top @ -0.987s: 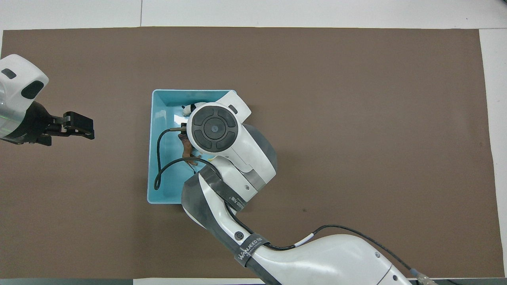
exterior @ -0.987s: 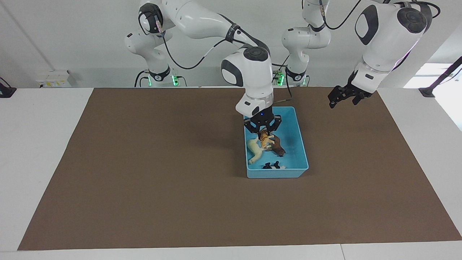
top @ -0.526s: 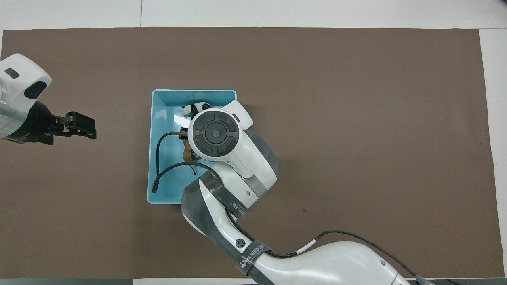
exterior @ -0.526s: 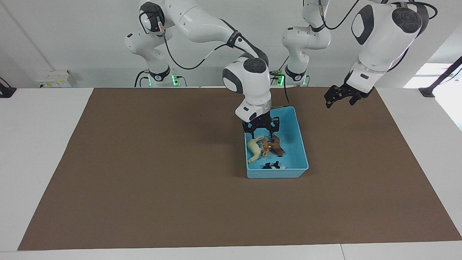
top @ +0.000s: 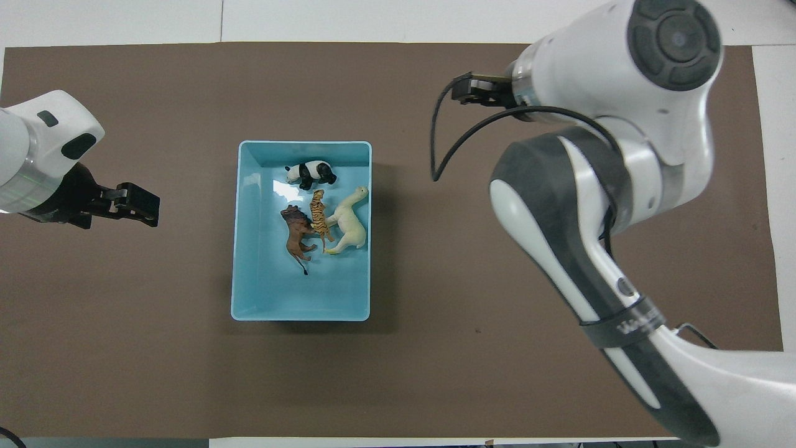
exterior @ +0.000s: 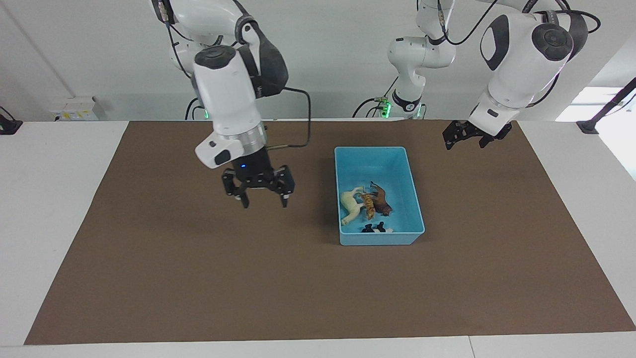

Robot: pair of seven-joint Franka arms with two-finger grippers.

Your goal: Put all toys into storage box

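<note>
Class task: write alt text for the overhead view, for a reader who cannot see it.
A light blue storage box on a brown mat holds four toy animals lying together: panda, lion, tiger and horse. Both arms are away from the box.

I saw all four toys (exterior: 367, 206) lying in the storage box (exterior: 415, 206), my right gripper (exterior: 262, 199) hanging empty and spread over the mat (exterior: 198, 268).

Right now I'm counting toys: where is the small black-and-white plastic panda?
The black-and-white plastic panda lies inside the light blue plastic storage box, at the box's end farthest from the robots, near the orange striped tiger.
</note>
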